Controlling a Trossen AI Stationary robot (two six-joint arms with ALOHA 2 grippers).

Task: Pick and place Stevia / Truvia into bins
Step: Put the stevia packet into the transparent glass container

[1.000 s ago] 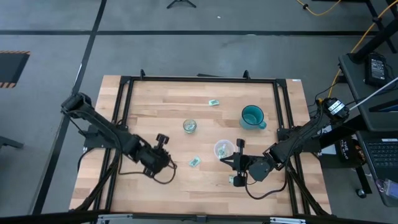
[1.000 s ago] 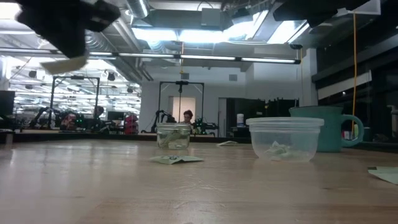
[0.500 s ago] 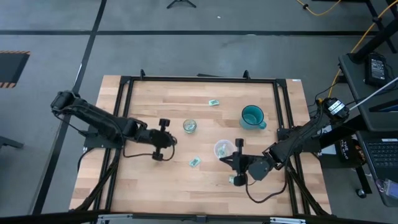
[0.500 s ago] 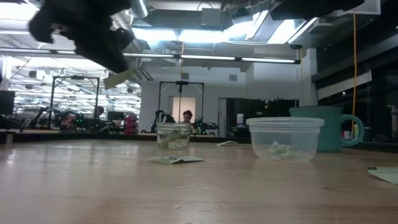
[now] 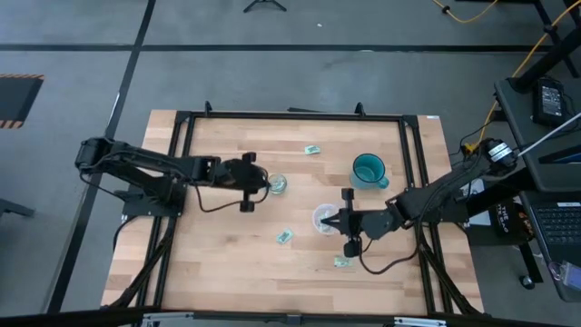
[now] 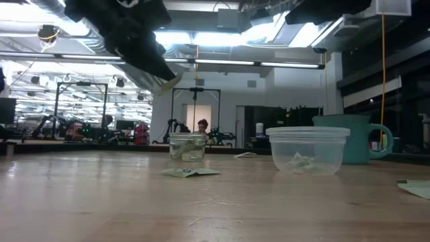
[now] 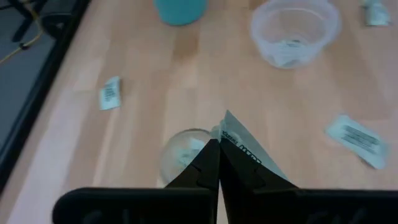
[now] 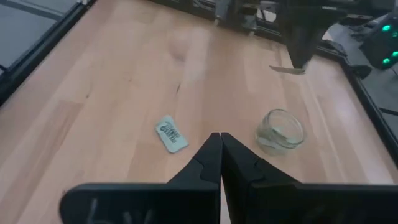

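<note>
We see the left gripper pinching a light green sweetener packet above the small clear glass jar; teal ceramic mug nearby, right gripper closed, empty.

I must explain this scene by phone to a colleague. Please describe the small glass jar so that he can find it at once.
On the wooden table, look near the middle, left of the teal mug. There the glass jar stands, with the left gripper beside it holding a packet. It is narrower than the plastic cup, which stands nearer the right gripper.
</note>
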